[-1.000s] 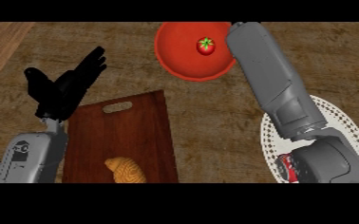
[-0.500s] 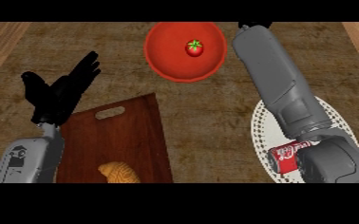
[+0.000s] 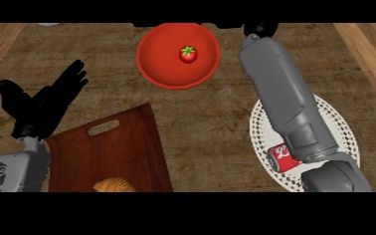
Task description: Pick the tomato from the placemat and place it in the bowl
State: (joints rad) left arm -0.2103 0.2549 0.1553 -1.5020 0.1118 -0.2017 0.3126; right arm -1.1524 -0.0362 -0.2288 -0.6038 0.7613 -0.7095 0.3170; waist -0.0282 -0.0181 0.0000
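Head view, looking steeply down on a brown wooden counter (image 3: pixel 198 114): a red bowl (image 3: pixel 163 69) sits in the upper middle of the frame, and the tomato (image 3: pixel 189 54) lies inside it, a little right of the bowl's centre, with its green top showing. The right hand (image 3: pixel 261 29) appears only as a small dark shape at the upper edge, just right of the bowl's rim; whether its fingers are spread or curled cannot be told, and nothing can be seen in it. The tomato lies to the lower left of that hand, apart from it, with the bowl's right rim between them. The grey right forearm (image 3: pixel 283 94) runs from the lower right corner up to that hand, crossing a white placemat (image 3: pixel 334 124) at the right of the frame. A red can (image 3: pixel 283 158) lies on the placemat, touching the forearm's left side. At the left of the frame the left hand (image 3: pixel 46 102) rests with its fingers (image 3: pixel 71 77) straight and spread, pointing up and holding nothing, well apart from the bowl. Below it, a brown cutting board (image 3: pixel 110 154) with a handle slot fills the lower left, and a piece of bread (image 3: pixel 114 185) sits on its bottom edge.
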